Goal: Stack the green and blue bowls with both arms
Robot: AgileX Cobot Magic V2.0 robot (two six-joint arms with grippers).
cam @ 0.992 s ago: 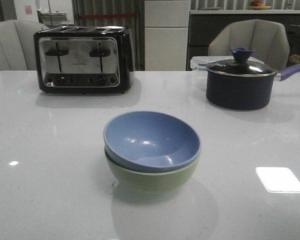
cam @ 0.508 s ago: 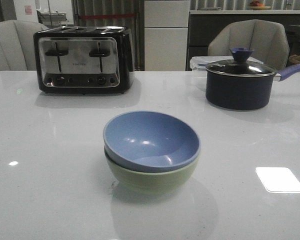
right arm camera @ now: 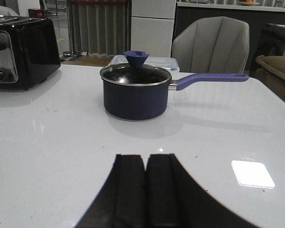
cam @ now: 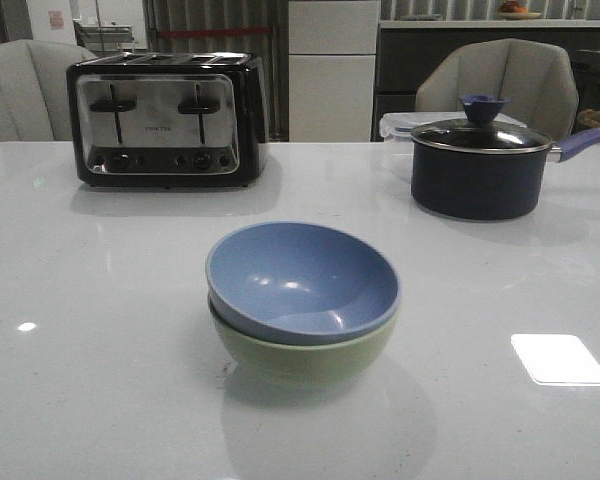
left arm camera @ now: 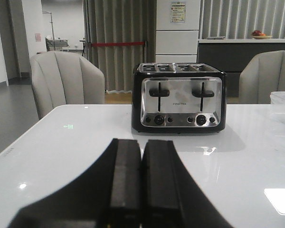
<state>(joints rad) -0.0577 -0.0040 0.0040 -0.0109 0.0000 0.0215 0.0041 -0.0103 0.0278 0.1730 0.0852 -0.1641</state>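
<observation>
The dusty blue bowl [cam: 300, 280] sits nested inside the pale sage green bowl [cam: 305, 357] at the middle of the white table, in the front view only. Neither arm shows in the front view. My left gripper [left arm camera: 143, 145] is shut and empty, well above the table and facing the toaster. My right gripper [right arm camera: 146, 159] is shut and empty, well above the table and facing the dark pot. The bowls are out of both wrist views.
A black and chrome toaster [cam: 165, 120] stands at the back left; it also shows in the left wrist view [left arm camera: 180, 97]. A dark lidded pot with a purple handle [cam: 480, 165] stands at the back right; it also shows in the right wrist view [right arm camera: 135, 92]. Chairs stand behind the table.
</observation>
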